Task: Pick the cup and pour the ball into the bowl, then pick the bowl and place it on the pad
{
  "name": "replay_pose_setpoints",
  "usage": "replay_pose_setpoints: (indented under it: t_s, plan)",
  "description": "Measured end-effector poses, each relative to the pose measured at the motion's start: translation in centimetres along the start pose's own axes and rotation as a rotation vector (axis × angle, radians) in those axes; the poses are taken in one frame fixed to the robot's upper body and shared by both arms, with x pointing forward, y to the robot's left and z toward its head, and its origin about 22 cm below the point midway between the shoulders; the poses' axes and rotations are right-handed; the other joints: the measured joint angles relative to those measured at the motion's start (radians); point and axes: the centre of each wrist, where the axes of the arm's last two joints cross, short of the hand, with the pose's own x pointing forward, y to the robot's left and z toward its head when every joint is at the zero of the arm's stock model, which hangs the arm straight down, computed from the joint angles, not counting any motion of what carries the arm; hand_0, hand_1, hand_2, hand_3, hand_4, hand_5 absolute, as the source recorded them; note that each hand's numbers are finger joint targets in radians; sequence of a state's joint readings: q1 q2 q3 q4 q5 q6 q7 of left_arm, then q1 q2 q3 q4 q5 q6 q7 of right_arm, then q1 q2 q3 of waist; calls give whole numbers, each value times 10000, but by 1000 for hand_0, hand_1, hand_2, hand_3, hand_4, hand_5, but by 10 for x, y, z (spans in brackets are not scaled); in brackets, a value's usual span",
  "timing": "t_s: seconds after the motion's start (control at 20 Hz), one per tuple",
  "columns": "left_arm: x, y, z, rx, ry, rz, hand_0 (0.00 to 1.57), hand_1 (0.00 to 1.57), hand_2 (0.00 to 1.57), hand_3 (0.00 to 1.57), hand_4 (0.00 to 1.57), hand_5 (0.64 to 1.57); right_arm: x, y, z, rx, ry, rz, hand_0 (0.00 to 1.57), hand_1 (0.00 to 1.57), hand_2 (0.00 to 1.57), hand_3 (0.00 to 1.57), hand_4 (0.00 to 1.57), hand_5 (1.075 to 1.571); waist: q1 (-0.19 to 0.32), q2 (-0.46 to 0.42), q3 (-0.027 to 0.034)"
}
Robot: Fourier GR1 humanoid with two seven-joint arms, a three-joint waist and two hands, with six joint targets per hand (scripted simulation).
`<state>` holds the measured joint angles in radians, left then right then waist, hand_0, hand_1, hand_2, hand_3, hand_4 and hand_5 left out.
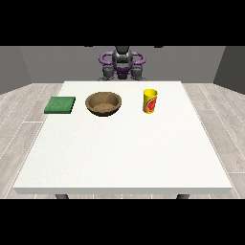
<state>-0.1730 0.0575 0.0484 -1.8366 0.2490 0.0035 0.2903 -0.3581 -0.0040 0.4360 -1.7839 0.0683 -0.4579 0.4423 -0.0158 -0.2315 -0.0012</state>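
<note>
Cup (150, 101), bowl (104, 103), green pad (60, 105) sit in a row on white surface (124, 153), all well apart from both hands, back by the torso; fingers' state can't tell.

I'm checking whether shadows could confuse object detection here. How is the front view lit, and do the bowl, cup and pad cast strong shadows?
Front view: the light is even and soft, with no glare on the white table; the bowl shows a darker inside and only a faint shadow at its base; the cup and the green pad cast almost none.
</note>
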Motion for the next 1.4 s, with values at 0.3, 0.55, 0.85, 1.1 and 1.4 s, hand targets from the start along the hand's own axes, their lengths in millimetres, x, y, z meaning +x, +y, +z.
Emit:
replay_pose_setpoints:
  t_s: [0.3,0.55,0.85,1.1,1.4]
  plan:
    - [34,18,-33,24,-2201,-896,0,0,0,0,0,1472,19,-21,-17,220,-1782,349,0,0,0,0,0,1570,-532,2646,12]
    - [36,36,-54,390,-3286,-1839,0,0,0,0,0,1434,36,-29,-20,737,-2751,334,0,0,0,0,0,1566,-1092,3859,10]
    - [-16,69,-53,986,-3472,-2187,0,0,0,0,0,1405,55,-41,-13,978,-3489,329,0,0,0,0,0,1568,-1438,4532,5]
    - [-54,88,-51,1061,-3209,-2195,0,0,0,0,0,1403,59,-59,-11,701,-3493,388,0,0,0,0,0,1568,-1362,4512,4]
    - [-89,101,-50,1164,-2843,-2179,0,0,0,0,0,1444,60,-81,-7,570,-3443,342,0,0,0,0,0,1568,-1436,4442,7]
